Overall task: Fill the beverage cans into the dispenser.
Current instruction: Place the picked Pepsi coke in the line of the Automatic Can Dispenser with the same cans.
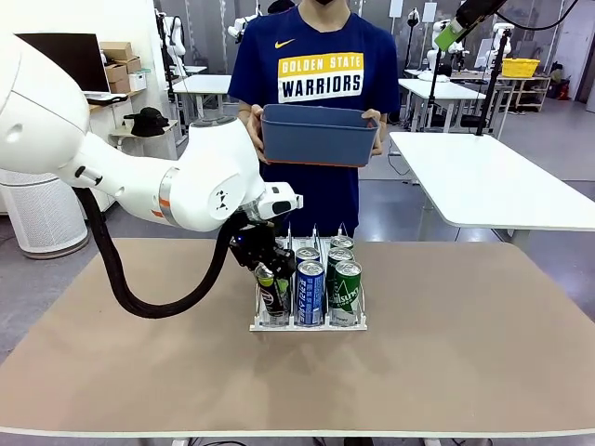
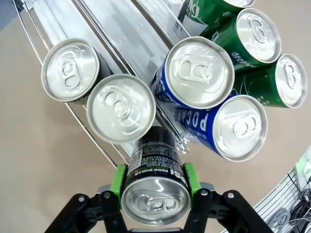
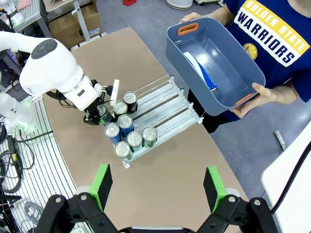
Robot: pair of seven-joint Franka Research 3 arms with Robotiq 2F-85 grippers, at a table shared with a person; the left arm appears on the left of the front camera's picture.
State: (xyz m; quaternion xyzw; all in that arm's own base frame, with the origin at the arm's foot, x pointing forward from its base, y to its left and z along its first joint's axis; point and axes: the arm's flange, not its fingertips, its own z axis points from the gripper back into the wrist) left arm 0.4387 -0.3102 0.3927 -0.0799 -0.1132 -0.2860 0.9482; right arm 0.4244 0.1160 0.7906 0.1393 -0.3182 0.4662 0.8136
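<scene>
Holding black can (image 2: 154,158) between pads (image 2: 118,180), left claw (image 2: 154,180) at dispenser (image 2: 114,31) left lane.

White left arm (image 1: 121,177) reaches in with elbow bent, wrist tilted downward. Left gripper (image 1: 268,275) fingers (image 2: 118,180) clamp a black slim aluminium can (image 2: 154,162). Right gripper (image 3: 158,187) held high, fingers spread wide.

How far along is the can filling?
Done: two black aluminium cans, two blue cans and three green cans stand in the clear wire dispenser. In hand: the left gripper is shut on a third black can at the left lane's front. Left: release it; one blue can seemingly lies in the dark blue plastic bin the person holds.
</scene>
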